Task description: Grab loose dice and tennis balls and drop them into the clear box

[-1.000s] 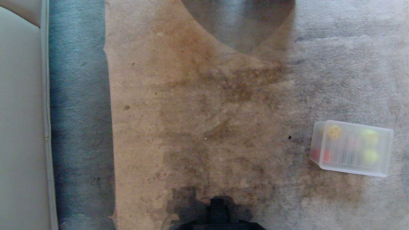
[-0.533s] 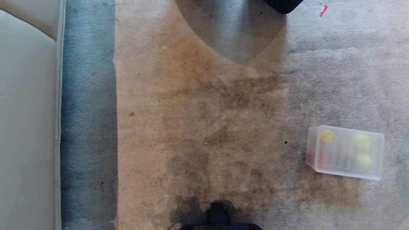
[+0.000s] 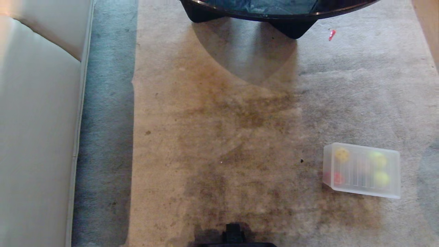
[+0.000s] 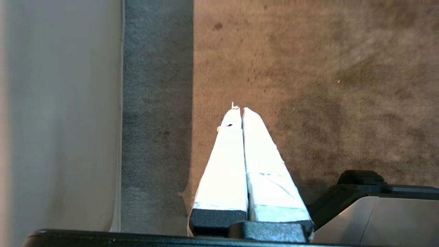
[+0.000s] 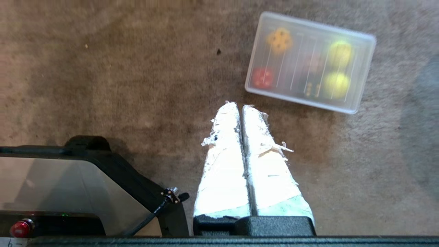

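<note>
The clear box (image 3: 363,192) lies on the carpet at the right, and shows in the right wrist view too (image 5: 298,98). Through its ribbed translucent top I make out a yellow die (image 3: 342,154) (image 5: 279,39), a red die (image 3: 334,177) (image 5: 263,77) and two tennis balls (image 3: 377,158) (image 5: 340,52), one behind the other (image 3: 381,177) (image 5: 336,84). No loose die or ball shows on the carpet. My right gripper (image 5: 239,104) hangs shut and empty above the carpet, short of the box. My left gripper (image 4: 240,109) is shut and empty over the carpet near the sofa. Neither arm shows in the head view.
A cream sofa (image 3: 34,120) runs along the left. A black round table (image 3: 274,8) stands at the far edge, with a small red scrap (image 3: 331,34) on the carpet beside it. My own base (image 3: 233,236) shows at the near edge.
The whole head view has tilted upward: the black table has come into sight at the top and the box sits lower in the picture. Nothing on the floor has moved.
</note>
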### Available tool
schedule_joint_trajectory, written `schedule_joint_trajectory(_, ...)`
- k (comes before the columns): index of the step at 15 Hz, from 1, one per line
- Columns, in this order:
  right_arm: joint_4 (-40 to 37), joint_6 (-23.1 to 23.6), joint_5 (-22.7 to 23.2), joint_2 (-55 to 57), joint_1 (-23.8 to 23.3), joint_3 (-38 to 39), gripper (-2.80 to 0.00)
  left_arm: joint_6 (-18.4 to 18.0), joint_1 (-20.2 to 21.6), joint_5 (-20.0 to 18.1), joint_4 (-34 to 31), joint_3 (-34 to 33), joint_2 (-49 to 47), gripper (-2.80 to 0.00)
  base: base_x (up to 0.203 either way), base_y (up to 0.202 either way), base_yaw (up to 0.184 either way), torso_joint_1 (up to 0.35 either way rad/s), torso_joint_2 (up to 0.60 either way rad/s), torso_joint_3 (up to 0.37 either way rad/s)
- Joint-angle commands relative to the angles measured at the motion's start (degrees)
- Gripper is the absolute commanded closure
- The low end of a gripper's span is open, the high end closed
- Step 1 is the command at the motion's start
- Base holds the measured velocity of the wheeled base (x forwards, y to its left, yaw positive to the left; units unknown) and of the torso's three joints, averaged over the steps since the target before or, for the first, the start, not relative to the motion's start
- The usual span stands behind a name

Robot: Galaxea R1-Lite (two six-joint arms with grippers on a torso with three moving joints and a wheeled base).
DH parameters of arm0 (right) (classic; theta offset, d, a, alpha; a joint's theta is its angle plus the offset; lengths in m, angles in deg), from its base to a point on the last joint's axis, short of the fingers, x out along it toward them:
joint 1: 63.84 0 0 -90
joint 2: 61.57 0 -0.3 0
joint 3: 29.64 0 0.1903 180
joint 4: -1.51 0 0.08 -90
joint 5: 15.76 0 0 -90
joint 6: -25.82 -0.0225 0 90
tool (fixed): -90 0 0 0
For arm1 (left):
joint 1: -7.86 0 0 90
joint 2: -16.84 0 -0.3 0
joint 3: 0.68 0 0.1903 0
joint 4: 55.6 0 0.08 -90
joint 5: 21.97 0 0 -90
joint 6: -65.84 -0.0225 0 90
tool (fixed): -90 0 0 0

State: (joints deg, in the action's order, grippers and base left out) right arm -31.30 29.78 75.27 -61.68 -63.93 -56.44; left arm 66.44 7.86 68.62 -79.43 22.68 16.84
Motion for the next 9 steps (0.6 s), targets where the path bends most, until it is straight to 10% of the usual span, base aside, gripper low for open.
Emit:
schedule_joint_trajectory(1,0.0,0.0,0.0,0.1,0.0,0.0,0.00,0.0,0.0,0.0,0.0,0.0,0.0,0.00,0.000,0.000,0.000,0.000,0.01,0.199)
schedule_joint_trajectory(9,0.0,-0.2,-0.1,0.2,0.0,0.0,0.00,0.0,0.0,0.0,0.0,0.0,0.0,0.00,0.000,0.000,0.000,0.002,0.00,0.203)
